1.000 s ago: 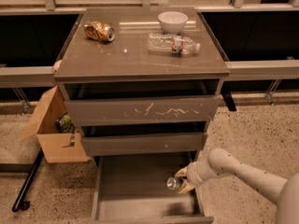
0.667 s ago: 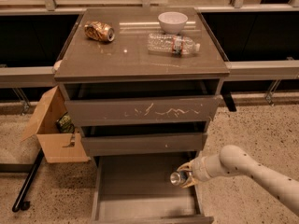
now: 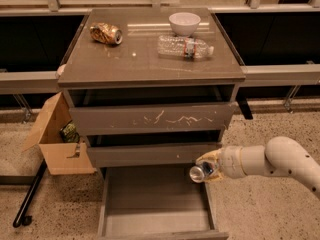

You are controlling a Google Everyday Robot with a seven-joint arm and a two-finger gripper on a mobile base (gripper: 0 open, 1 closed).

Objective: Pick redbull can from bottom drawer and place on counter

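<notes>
My gripper (image 3: pixel 206 167) is shut on the redbull can (image 3: pixel 198 172), a slim silver-and-blue can whose shiny top faces the camera. It holds the can above the right side of the open bottom drawer (image 3: pixel 155 201), level with the front of the middle drawer. The white arm (image 3: pixel 280 161) reaches in from the right. The counter (image 3: pixel 145 59) is the glossy grey-brown top of the cabinet, well above the can.
On the counter lie a dented gold-brown can (image 3: pixel 106 33), a white bowl (image 3: pixel 184 23) and a clear plastic bottle (image 3: pixel 184 47) on its side. The top drawer (image 3: pixel 150 118) has a white-scratched front. A cardboard box (image 3: pixel 57 139) stands left of the cabinet.
The gripper has lifted the redbull can up out of the bottom drawer, from near its floor to the height of the middle drawer's front.
</notes>
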